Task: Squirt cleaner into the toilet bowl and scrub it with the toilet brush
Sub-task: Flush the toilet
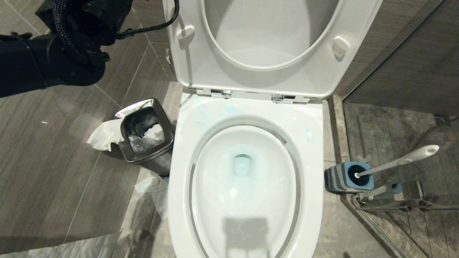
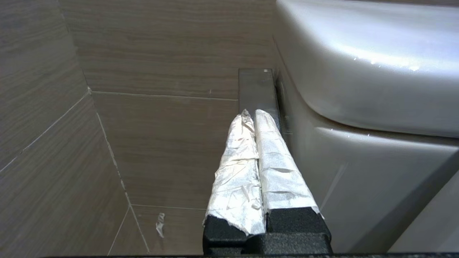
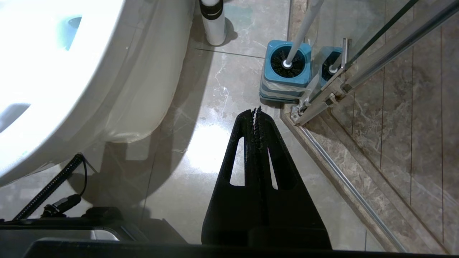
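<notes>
Tape-wrapped and pressed together on nothing, the left gripper [image 2: 254,116] hangs beside the cistern [image 2: 358,53], where a careless swing could strike ceramic.

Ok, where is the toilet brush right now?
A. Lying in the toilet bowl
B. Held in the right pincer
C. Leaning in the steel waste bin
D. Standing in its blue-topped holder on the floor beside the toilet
D: the toilet brush stands with its bristle head down in the blue-topped holder on the floor beside the toilet bowl, while the right pincer hangs shut and empty in front of it.
</notes>
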